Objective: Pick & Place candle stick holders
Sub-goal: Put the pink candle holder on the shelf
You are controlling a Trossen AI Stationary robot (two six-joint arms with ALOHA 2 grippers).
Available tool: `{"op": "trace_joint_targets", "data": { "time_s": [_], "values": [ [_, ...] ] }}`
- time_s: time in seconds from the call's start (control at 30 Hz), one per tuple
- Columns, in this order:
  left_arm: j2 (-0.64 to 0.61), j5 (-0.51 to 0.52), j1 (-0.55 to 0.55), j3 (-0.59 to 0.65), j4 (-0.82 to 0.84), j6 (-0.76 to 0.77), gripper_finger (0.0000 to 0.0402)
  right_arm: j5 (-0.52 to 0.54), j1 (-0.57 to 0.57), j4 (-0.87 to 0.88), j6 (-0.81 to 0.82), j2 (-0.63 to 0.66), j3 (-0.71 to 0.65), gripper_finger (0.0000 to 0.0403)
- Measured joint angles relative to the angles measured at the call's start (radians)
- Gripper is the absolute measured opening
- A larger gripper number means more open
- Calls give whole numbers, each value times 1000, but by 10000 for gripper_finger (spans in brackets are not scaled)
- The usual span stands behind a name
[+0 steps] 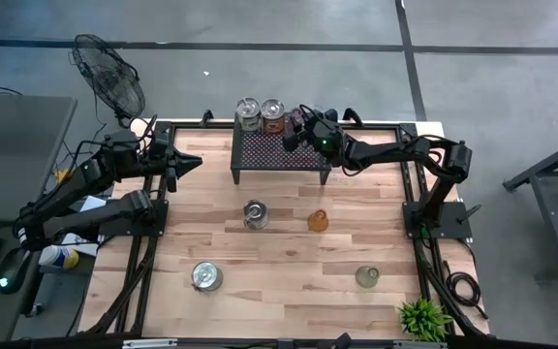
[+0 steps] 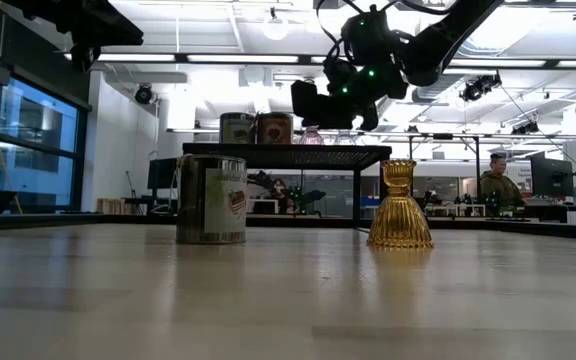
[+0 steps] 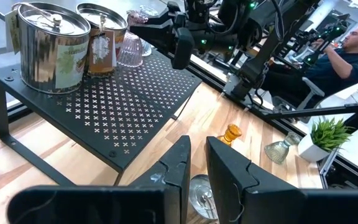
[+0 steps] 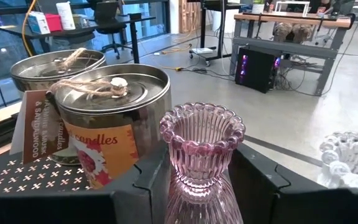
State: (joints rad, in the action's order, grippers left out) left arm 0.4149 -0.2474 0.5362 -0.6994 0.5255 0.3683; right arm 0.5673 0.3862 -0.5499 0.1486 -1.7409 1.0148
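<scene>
The right tool (image 4: pixel 201 180) has its part-open fingers on either side of the pink glass holder (image 4: pixel 202 146) on the stand's (image 1: pixel 279 153) far edge, seemingly just beside a candle tin (image 4: pixel 114 118). Careless lifting could knock that tin. The left tool (image 3: pixel 196 165), nearly closed and empty, waits at the table's (image 1: pixel 279 281) left.

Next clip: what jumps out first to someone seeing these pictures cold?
The right tool sits over the black stand at the table's far edge, its fingers on either side of a pink glass holder beside two candle tins. On the bare wood below stand an amber holder and a silver tin. The left tool waits at the table's left edge.
</scene>
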Motion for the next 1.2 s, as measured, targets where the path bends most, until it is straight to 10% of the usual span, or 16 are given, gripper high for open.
{"op": "trace_joint_targets", "data": {
  "time_s": [0.8, 1.2],
  "values": [
    [0, -6, 0, 0, 0, -1, 49, -24, 0, 26, -2, 0, 0, 133],
    [0, -6, 0, 0, 0, -2, 49, -24, 0, 33, 1, 0, 0, 213]
  ]
}}
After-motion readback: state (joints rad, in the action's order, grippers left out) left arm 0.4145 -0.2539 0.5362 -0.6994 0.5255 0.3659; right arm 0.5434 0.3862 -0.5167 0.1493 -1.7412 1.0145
